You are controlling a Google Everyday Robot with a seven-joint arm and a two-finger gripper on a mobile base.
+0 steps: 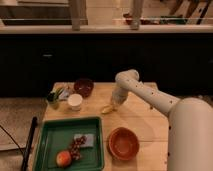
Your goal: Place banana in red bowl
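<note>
Near left on the pale wooden table [146, 119] I log a green rectangular plastic tray [55, 136] holding a round orange-red fruit [63, 158], with a small white cup [75, 102] and a smaller dark maroon bowl [83, 87] beyond it. At table centre the small pale yellow banana [107, 109] lies at the tip of the white arm's gripper [114, 104]; whether it is held or released I cannot tell. The round glossy red bowl [123, 143] sits nearer, right of the tray, well apart from the banana.
</note>
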